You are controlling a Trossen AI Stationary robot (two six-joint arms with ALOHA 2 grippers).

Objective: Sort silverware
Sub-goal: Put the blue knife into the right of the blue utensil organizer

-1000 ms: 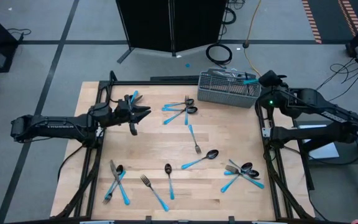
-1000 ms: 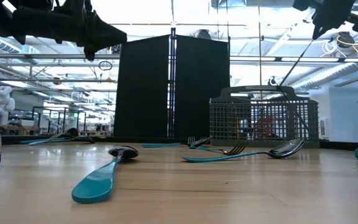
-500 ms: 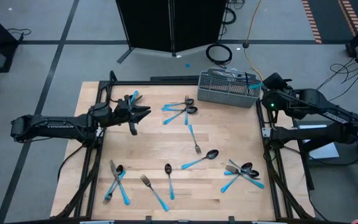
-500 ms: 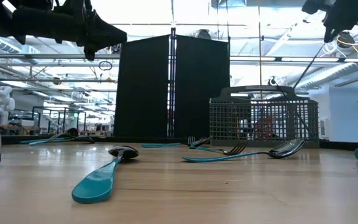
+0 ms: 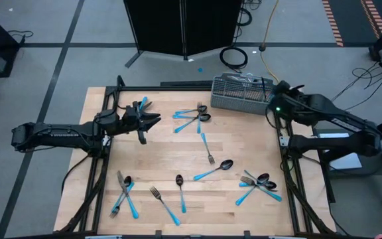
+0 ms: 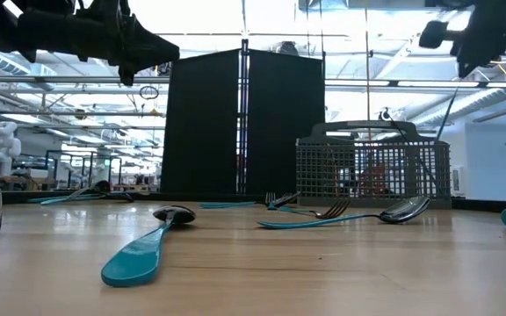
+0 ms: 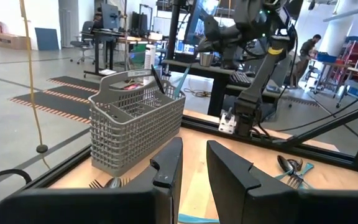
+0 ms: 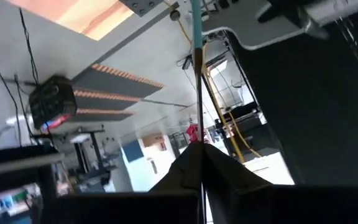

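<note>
Blue-handled silverware [image 5: 212,170] was scattered over the wooden counter [image 5: 171,156], with a fork lying near its middle. One knife [image 8: 197,93] was gripped by the closed right tool [image 5: 274,93] above the grey mesh basket [image 5: 243,95] at the far right edge. The left tool [image 5: 152,120], fingers slightly parted and empty, was held above the far left side. A black partition [image 6: 246,123] and an open workshop were seen beyond.
</note>
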